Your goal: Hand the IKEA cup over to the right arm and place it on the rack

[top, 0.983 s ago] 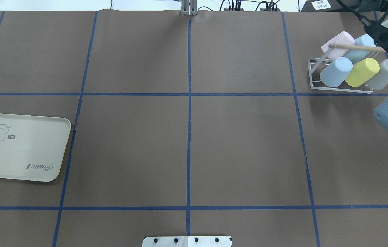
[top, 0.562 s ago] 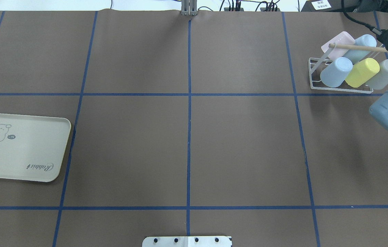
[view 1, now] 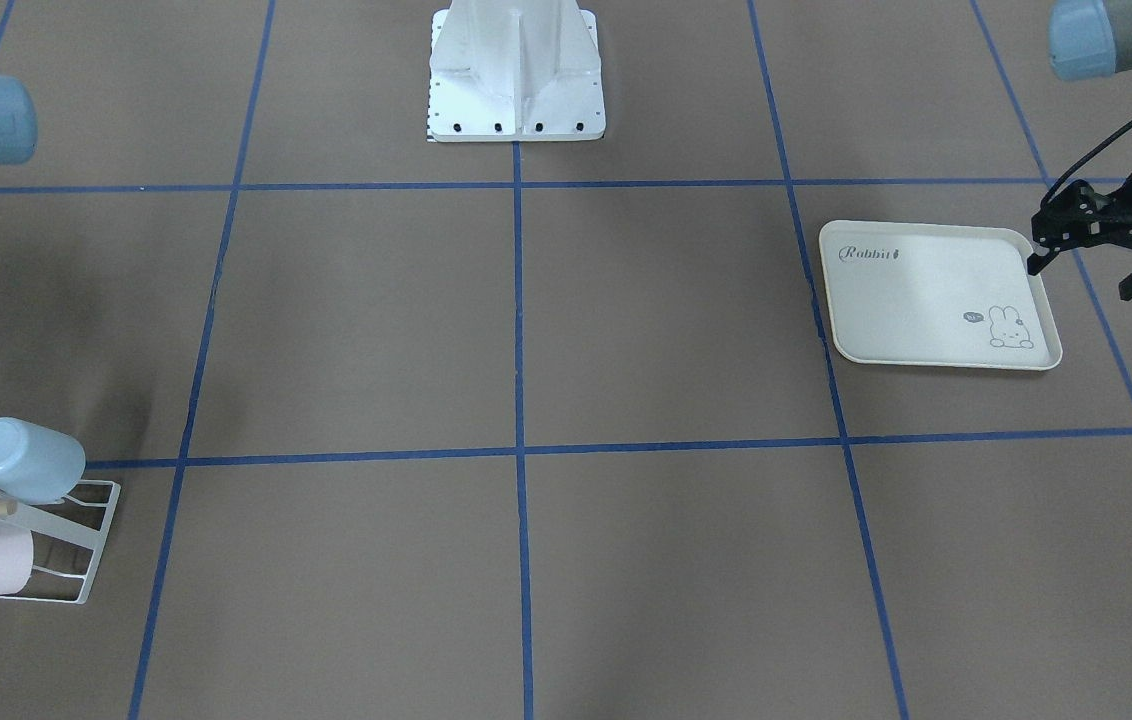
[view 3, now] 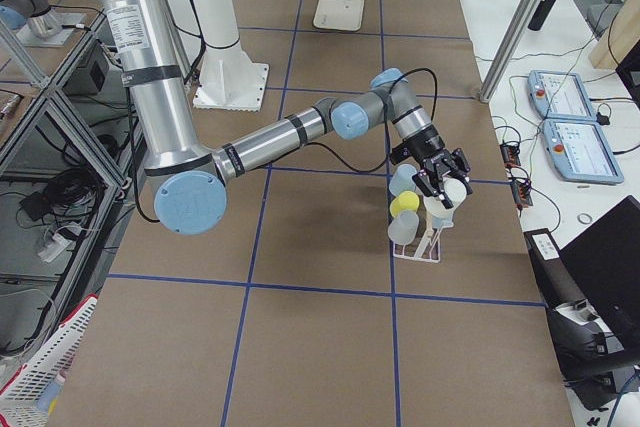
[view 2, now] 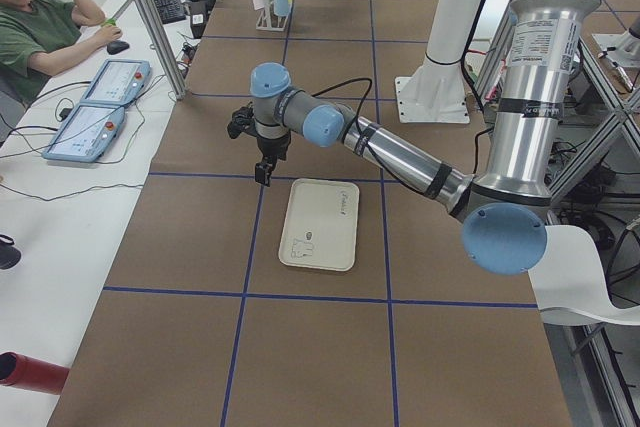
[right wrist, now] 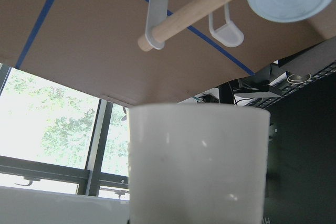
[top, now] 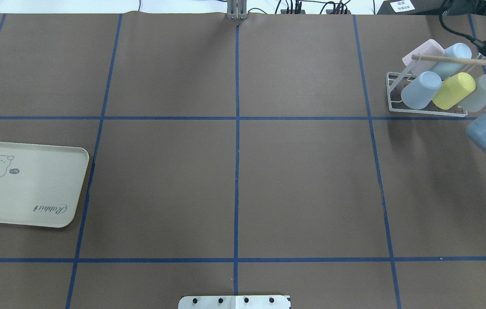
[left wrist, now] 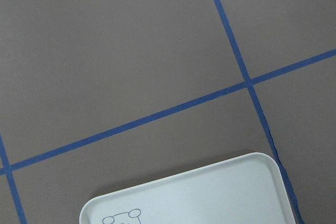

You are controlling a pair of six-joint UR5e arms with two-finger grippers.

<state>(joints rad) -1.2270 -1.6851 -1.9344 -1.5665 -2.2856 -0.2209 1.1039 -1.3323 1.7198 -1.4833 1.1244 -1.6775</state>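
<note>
The cup (top: 481,98) is on the rack (top: 423,112). It's the whitish one, tilted at the right end of the front row, with a yellow cup (top: 453,90) just beside it and a pale blue cup (top: 421,90) beyond that. Behind them we see a pink cup (top: 423,56) and a second blue cup (top: 453,53) leaning under the dowel (top: 449,59). The rack sits in the far corner of the table (top: 183,171) on the robot's right.

The right gripper (view 3: 445,187) holds another white cup above the rack. From the right side view its fingers look clamped around that cup. On the right wrist camera the cup fills the bottom of the frame, with the dowel crossing overhead.

Over on the other side, well apart from all that, the left gripper (view 1: 1081,278) hovers off the table near a corner of the tray (top: 32,184). Its fingers are spread and it carries nothing. Its wrist camera catches only that rounded tray corner and blue tape lines. A person (view 2: 40,27) sits at a desk beyond the table's end.
</note>
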